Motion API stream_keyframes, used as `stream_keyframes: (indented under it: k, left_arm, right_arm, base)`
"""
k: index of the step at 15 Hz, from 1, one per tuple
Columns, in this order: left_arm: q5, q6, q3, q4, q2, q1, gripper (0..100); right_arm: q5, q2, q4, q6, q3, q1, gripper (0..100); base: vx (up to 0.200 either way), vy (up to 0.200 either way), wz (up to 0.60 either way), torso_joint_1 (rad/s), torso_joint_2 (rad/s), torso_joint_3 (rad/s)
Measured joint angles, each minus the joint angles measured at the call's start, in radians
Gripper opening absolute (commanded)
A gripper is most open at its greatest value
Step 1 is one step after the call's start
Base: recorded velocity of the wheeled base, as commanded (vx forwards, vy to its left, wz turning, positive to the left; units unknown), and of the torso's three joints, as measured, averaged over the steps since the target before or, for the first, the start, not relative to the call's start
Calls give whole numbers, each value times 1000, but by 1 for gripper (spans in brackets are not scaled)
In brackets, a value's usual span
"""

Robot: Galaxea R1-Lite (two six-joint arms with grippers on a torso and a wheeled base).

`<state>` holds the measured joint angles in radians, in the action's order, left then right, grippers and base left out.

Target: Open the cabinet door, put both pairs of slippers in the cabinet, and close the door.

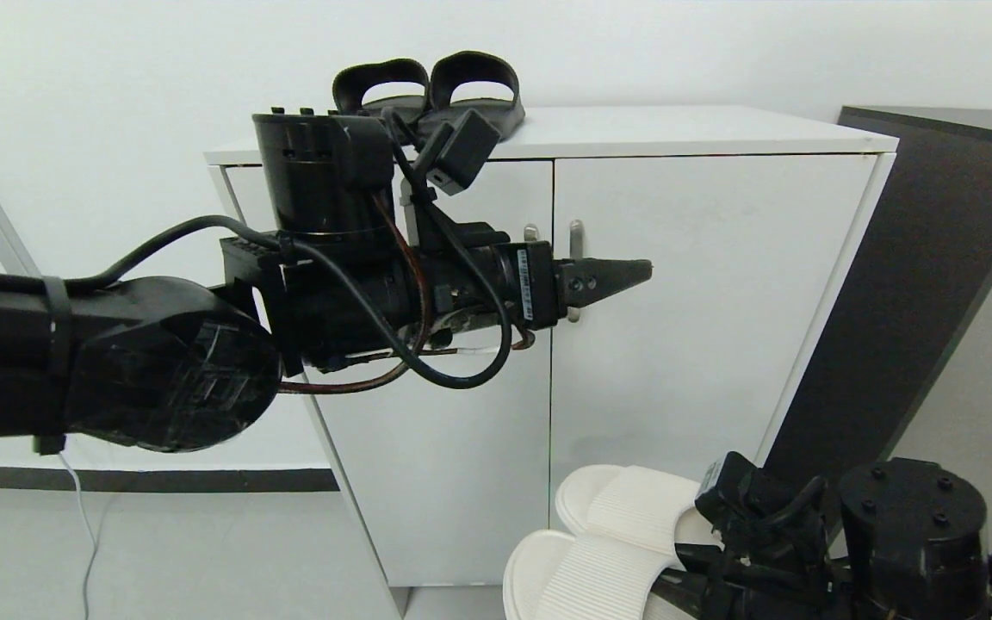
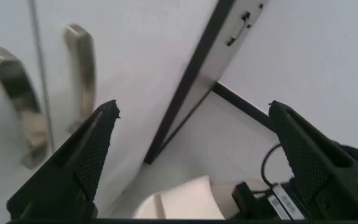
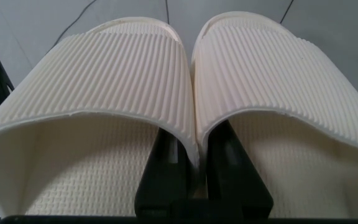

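Your left tool (image 1: 644,270), spread wide, hangs level with the handle (image 1: 576,234) on the right door of the closed cabinet (image 1: 703,301), seemingly to hook it, while your right tool (image 1: 696,551) pinches the white slippers (image 1: 599,534) together low and near, the black slippers (image 1: 427,86) waiting on top.

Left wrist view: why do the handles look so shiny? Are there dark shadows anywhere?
Left wrist view: the metal handles catch the light, so pale glints run along them. Right wrist view: the white slippers are evenly lit, dim only under their straps. Head view: the cabinet shows soft shade, no hard shadow.
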<state>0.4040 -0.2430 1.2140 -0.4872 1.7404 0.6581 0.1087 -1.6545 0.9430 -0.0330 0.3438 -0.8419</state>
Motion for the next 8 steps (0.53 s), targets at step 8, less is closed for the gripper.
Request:
stream_keyframes:
  k: [8]
  left_arm:
    - [-71,6,113,6,115,-37,100]
  right_arm:
    - [0,-7,0,0,1,0,0]
  base:
    - [0,0,0,0,0,0]
